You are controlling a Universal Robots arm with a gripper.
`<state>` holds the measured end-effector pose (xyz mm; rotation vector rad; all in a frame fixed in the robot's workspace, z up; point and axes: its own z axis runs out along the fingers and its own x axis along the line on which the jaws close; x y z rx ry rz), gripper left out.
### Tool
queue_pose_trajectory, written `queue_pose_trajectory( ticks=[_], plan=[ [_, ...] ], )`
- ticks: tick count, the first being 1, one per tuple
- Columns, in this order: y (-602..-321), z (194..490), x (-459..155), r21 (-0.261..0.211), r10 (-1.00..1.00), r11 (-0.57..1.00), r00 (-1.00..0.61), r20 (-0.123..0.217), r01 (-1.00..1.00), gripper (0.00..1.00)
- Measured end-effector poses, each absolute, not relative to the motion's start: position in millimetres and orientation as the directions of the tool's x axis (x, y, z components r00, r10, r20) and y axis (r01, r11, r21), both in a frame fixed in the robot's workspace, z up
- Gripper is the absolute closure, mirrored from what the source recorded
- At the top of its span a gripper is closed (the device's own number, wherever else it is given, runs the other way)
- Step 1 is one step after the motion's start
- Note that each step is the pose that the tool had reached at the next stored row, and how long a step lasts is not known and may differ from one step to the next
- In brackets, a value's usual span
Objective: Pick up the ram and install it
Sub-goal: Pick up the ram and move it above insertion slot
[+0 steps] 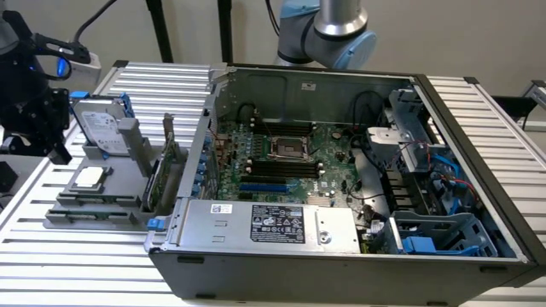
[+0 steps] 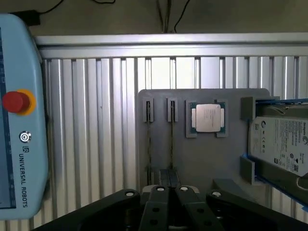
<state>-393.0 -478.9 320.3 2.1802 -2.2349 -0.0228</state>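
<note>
Two ram sticks stand on edge in the slots of a grey holder (image 2: 202, 159); they look like thin dark-green lines, one ram stick (image 2: 149, 137) beside the other (image 2: 172, 137). My gripper (image 2: 171, 190) hovers above the holder's edge, just short of the sticks' ends, shut with nothing between its fingers. In the exterior view the same sticks (image 1: 92, 199) lie low in the holder (image 1: 60, 220) at the exterior view's left, with the arm's dark wrist end (image 1: 34, 109) above and behind them. The open computer case (image 1: 341, 256) shows its motherboard with dark memory slots (image 1: 286, 167).
On the holder also sit a silver processor chip (image 2: 208, 118), a hard drive (image 2: 281, 149) and an upright expansion card (image 1: 162, 173). A light-blue teach pendant (image 2: 19, 120) lies on the ribbed metal table (image 2: 96, 120). The case's power supply (image 1: 265, 224) and drive cages border the motherboard.
</note>
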Motion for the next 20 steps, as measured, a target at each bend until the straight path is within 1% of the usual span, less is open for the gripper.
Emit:
queue_pose_trajectory(
  ticks=[3,4,5,7,8,12,13,14,15,20],
  plan=[
    [-485,319,-392,0.024,-1.000,0.025,-0.025,0.003,-0.999,0.89],
    [-486,318,-392,0.024,-1.000,0.025,-0.025,0.003,-0.999,0.88],
    [-487,317,-391,0.024,-1.000,0.025,-0.025,0.003,-0.999,0.82],
    [-488,315,-390,0.024,-1.000,0.024,-0.024,0.003,-0.999,0.82],
    [-488,313,-390,0.024,-1.000,0.023,-0.023,0.003,-0.999,0.75],
    [-488,306,-388,0.024,-1.000,0.019,-0.019,0.003,-1.000,0.74],
    [-488,304,-388,0.024,-1.000,0.017,-0.017,0.003,-1.000,0.68],
    [-489,302,-388,0.024,-1.000,0.016,-0.016,0.003,-1.000,0.68],
    [-489,300,-388,0.024,-1.000,0.014,-0.014,0.003,-1.000,0.61],
    [-490,291,-387,0.024,-1.000,0.006,-0.006,0.003,-1.000,0.61]
  ],
)
